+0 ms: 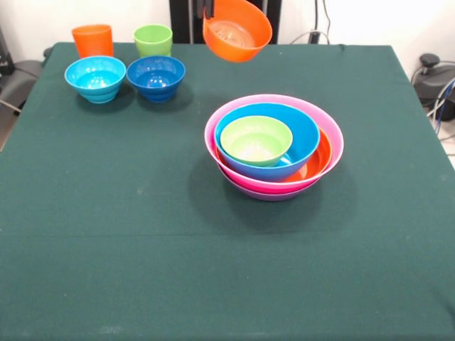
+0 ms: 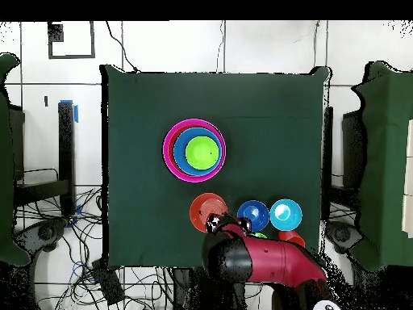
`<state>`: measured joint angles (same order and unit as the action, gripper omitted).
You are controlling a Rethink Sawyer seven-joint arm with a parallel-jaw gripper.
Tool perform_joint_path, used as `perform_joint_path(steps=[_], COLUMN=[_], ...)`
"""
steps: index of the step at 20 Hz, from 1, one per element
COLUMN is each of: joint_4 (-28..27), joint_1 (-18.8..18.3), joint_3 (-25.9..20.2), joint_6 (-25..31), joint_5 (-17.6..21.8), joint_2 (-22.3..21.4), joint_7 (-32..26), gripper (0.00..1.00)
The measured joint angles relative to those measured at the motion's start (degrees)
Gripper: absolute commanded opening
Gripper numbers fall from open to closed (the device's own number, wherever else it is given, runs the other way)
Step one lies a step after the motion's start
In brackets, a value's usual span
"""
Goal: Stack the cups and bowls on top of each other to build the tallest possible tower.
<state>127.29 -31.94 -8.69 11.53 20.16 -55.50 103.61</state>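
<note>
A small orange bowl (image 1: 237,30) hangs tilted in the air behind the tower (image 1: 274,145) of nested bowls on the green table (image 1: 142,249), apparently pinched by the mostly hidden gripper (image 2: 214,224), and could slip or land off-centre.

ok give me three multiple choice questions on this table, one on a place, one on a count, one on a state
1. Where is the small lime green plastic bowl?
A. inside the nested pile
B. beside the cups
C. in the gripper

2. How many small bowls sit beside the two plastic cups?
A. one
B. two
C. four

3. What state is the small glossy orange bowl in?
A. resting on the tower
B. upside down on the cloth
C. lifted and tilted above the table

Answers: 1 A, it sits in the large blue bowl. 2 B, light blue bowl and dark blue bowl. 3 C, it hangs clear of the green tablecloth.
</note>
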Motion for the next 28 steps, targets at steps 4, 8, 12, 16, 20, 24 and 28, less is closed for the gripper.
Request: perform_joint_path(steps=[4, 8, 12, 16, 20, 24, 28], joint_4=[0.0, -0.5, -1.7, -2.7, -3.2, -3.3, -3.7], joint_1=[-1.0, -3.1, -4.4, -4.7, -4.5, -3.8, -0.2], joint_3=[0.0, -0.1, -0.2, -0.3, -0.3, -0.1, 1.9], joint_6=[1.1, 3.4, 6.0, 7.2, 7.2, 6.4, 4.8], joint_5=[-0.2, -0.7, -0.8, -0.8, -0.7, -0.7, -0.7], joint_2=[-0.6, -0.8, -0.5, -0.3, -0.4, 0.1, 1.7], joint_7=[0.0, 0.0, 0.0, 0.0, 0.0, 0.0, 0.1], gripper=[0.0, 0.0, 0.0, 0.0, 0.0, 0.0, 0.0])
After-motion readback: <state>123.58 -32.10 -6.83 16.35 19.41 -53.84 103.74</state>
